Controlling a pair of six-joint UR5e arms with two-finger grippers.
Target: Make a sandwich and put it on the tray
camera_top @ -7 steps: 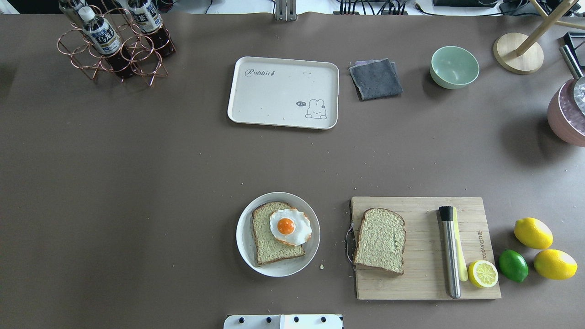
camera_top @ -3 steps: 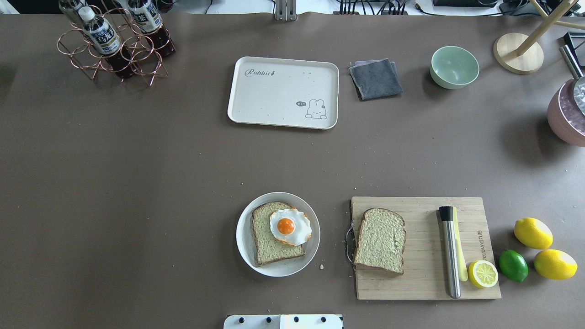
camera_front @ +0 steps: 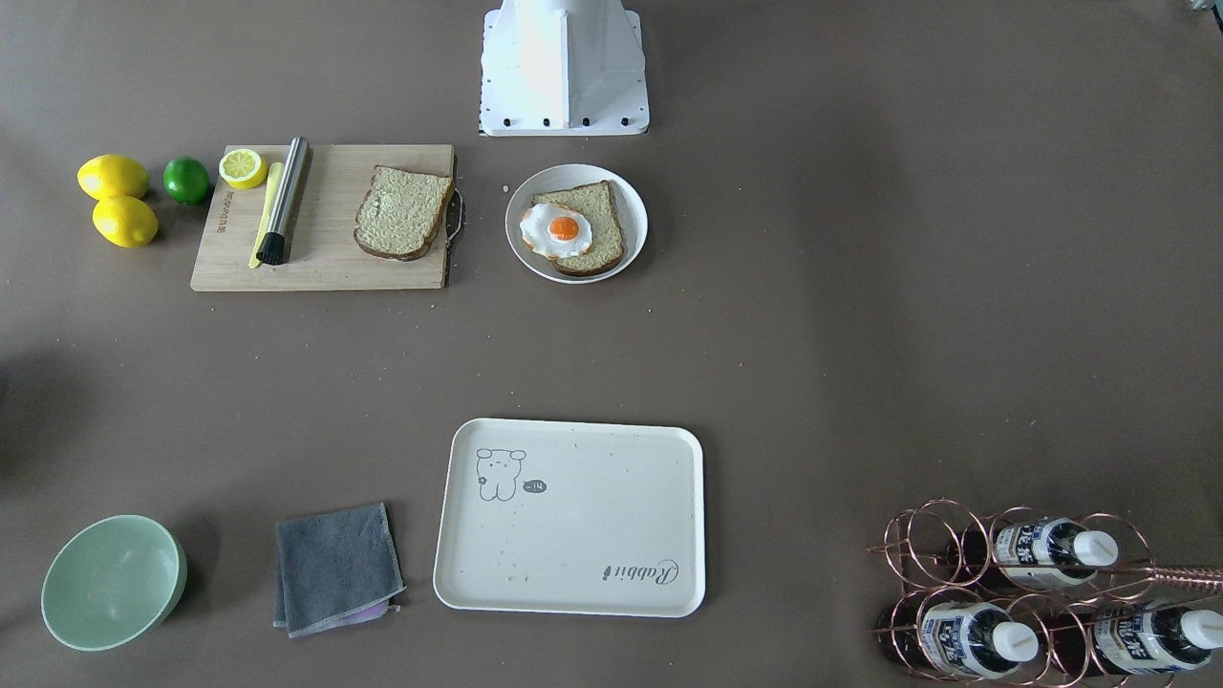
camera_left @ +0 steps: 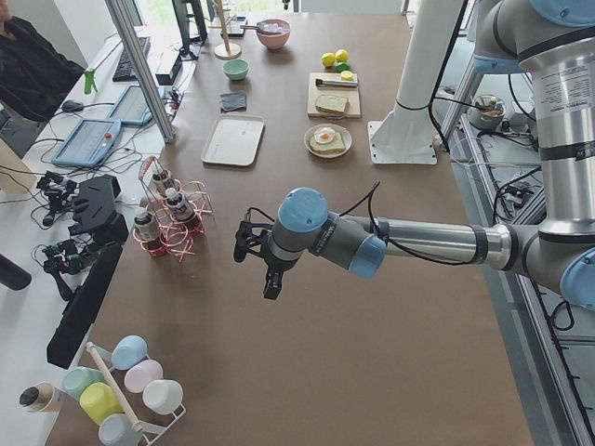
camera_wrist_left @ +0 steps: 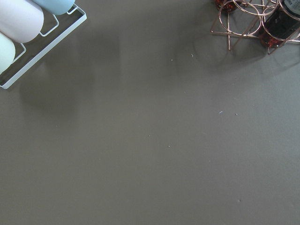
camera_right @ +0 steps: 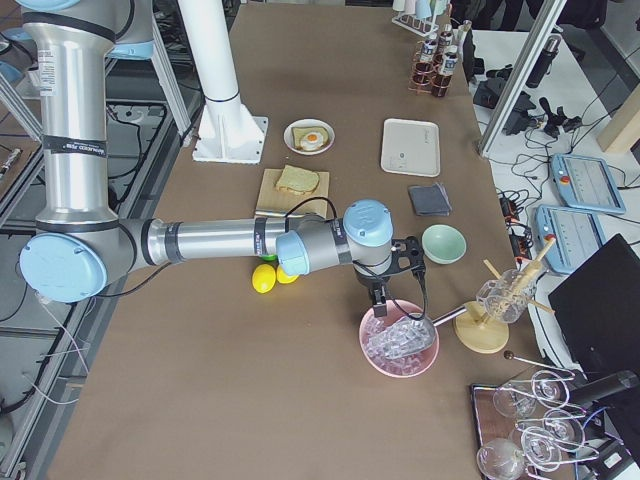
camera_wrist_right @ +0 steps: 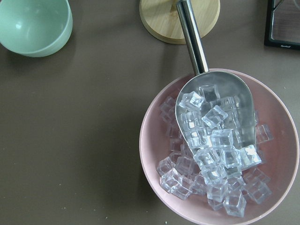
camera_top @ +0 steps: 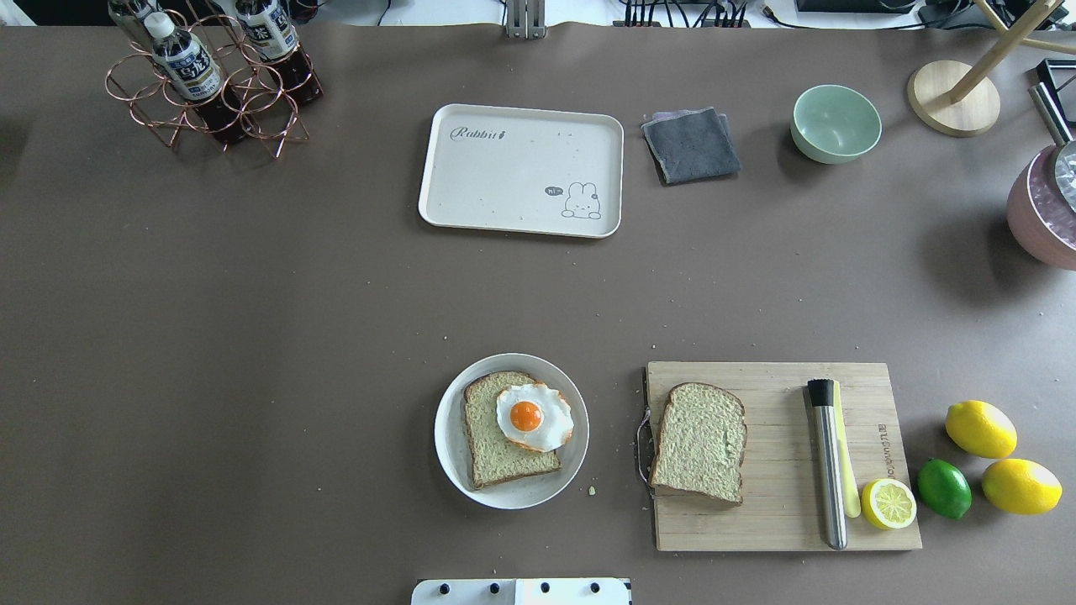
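No change can be made out between the earlier overhead pictures and the present one. The bread slice (camera_top: 487, 449) under the fried egg (camera_top: 533, 417) on the plate (camera_top: 445, 445), the second slice (camera_top: 699, 442) on the cutting board (camera_top: 782, 512) and the tray (camera_top: 504, 181) are found at the same spots on the bench (camera_top: 252, 336) as before. The side and wrist views are given for the present moment only, so nothing can be compared in them.
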